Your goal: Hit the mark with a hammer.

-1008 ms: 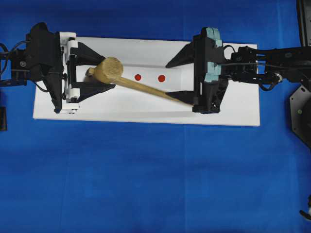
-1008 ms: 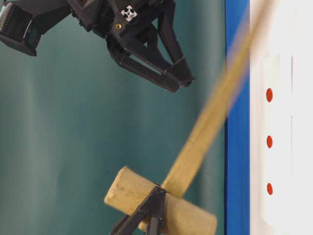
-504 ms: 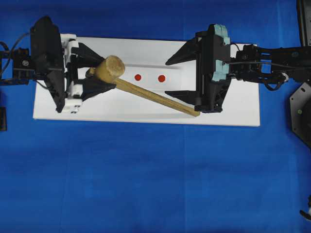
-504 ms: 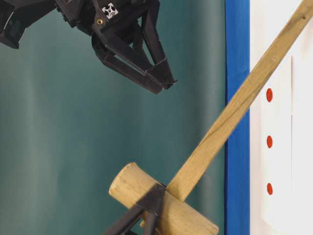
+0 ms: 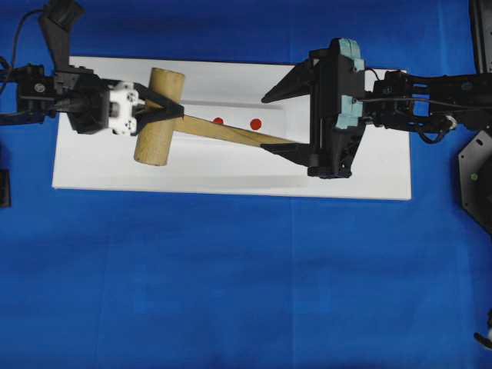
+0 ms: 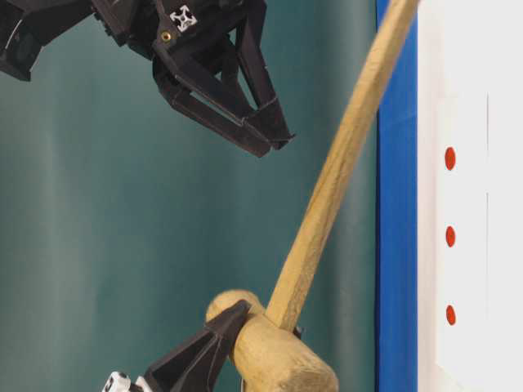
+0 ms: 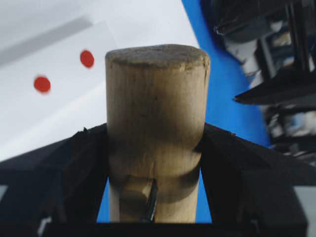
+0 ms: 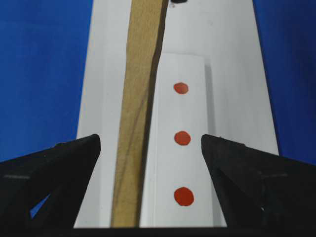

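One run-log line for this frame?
left pincer: shut on hammer head | right pincer: open, straddling handle | red marks: unhit

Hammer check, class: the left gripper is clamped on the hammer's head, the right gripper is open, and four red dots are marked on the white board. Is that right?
Not quite. The left gripper does clamp the hammer by its head and the right gripper is open, but the right wrist view shows three red dots on the white board, not four.
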Controlling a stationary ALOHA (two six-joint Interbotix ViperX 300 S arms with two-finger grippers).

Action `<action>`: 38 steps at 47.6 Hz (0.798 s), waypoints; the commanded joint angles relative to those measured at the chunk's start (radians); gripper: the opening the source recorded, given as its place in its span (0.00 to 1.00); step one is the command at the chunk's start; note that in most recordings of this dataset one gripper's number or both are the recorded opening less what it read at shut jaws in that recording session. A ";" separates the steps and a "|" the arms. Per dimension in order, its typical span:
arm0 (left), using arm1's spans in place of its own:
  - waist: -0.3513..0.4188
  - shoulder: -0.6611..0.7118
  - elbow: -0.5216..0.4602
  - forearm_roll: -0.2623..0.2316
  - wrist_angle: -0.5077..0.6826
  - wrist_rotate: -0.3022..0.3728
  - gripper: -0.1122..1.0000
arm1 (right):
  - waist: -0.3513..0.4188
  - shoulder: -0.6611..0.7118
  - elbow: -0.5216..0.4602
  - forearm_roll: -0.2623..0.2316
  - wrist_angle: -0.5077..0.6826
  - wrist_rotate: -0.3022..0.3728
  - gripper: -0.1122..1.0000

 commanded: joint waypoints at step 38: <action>-0.008 -0.032 -0.012 0.005 -0.040 -0.067 0.55 | 0.008 0.161 -0.080 -0.002 -0.032 -0.005 0.86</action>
